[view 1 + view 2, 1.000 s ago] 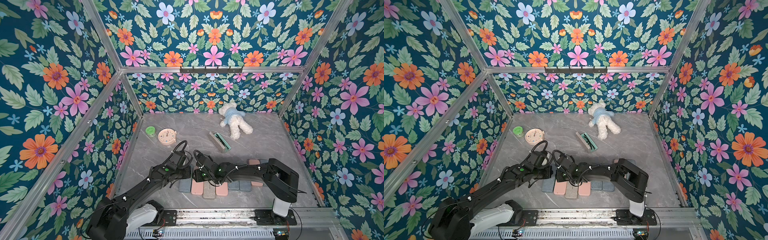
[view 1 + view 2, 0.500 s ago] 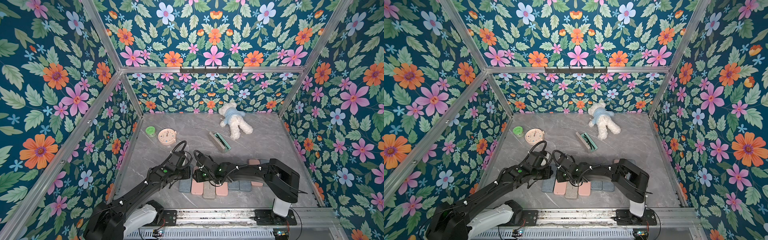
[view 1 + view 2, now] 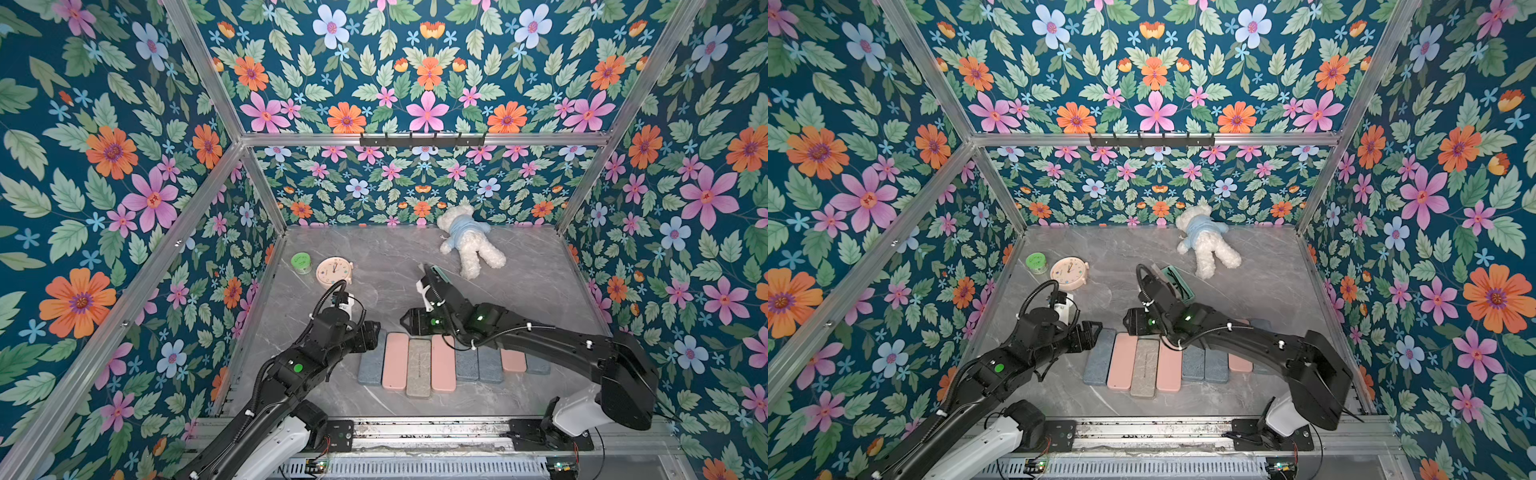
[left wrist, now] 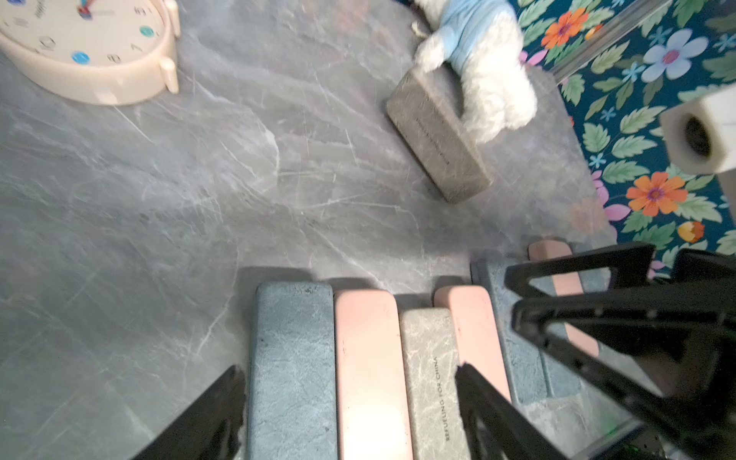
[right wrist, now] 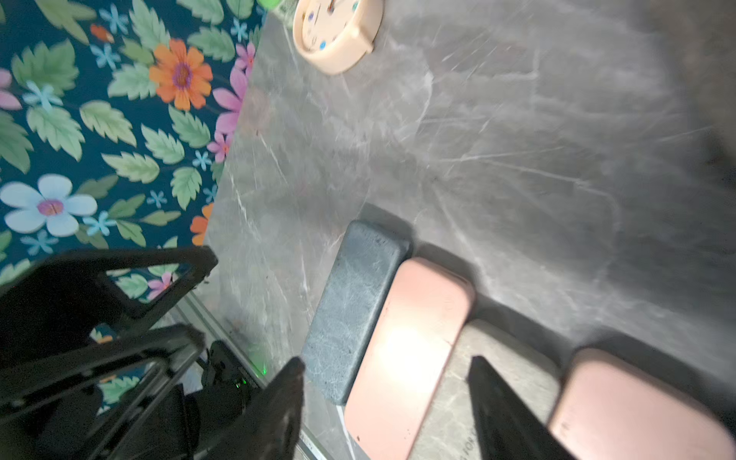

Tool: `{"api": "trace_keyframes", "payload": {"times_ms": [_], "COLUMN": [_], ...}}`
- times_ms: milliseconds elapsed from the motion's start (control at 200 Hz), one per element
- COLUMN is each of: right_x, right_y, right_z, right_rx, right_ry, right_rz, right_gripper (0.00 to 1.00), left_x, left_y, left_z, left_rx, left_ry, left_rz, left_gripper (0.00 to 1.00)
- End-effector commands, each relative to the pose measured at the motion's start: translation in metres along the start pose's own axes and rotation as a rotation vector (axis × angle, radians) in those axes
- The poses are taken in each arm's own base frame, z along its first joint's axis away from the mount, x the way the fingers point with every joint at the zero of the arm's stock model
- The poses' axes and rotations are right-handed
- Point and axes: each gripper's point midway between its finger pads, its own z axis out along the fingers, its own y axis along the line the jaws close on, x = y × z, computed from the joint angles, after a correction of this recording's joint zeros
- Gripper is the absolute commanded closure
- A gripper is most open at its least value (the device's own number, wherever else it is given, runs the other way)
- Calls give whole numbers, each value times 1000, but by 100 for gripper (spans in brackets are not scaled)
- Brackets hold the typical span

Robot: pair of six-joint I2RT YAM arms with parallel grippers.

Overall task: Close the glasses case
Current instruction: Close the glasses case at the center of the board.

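Okay, glasses case (image 3: pixel 1177 283) is lying open just beside the teddy bear (image 3: pixel 1204 245). Both the left end effector (image 4: pixel 350 392) and the right end effector (image 5: pixel 386 364) are hanging open and empty, well apart from the bear. Risk: a lid push sliding the case into the bear, jamming closure.

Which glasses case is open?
The grey case lying alone beside the teddy bear, its green lining showing; the cases in the front row are all shut.
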Motion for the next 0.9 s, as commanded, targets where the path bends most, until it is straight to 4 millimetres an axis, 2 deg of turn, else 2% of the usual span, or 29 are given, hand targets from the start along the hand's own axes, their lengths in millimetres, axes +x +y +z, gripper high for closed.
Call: {"api": "trace_keyframes", "payload": {"times_ms": [0,85,180,345,500,535,715,895], "right_x": [-5,-18,-28,-43,-50,-44,-45,-52], "right_y": [-22,-43,-67,-90,-101,-110,-129,-141], "right_z": [-20,-28,-29,-22,-7,6,30,40], "right_rx": [58,106,159,224,288,309,374,418], "right_ry": [20,35,64,103,170,216,306,331], "right_rz": [-60,-75,-88,-152,-231,-236,-256,-251], "right_gripper": [13,9,8,8,9,9,14,20], "left_x": [-11,-19,-26,-38,-45,-46,-44,-40], "left_y": [11,11,9,11,10,9,9,6], "left_z": [-9,-17,-23,-29,-30,-29,-22,-13], "left_rx": [-60,-55,-45,-85,-116,-117,-121,-114], "left_ry": [-66,-113,-150,-180,-163,-162,-144,-113], "left_rz": [14,16,26,58,107,114,145,164], "left_gripper": [11,10,9,4,3,3,3,3]}}
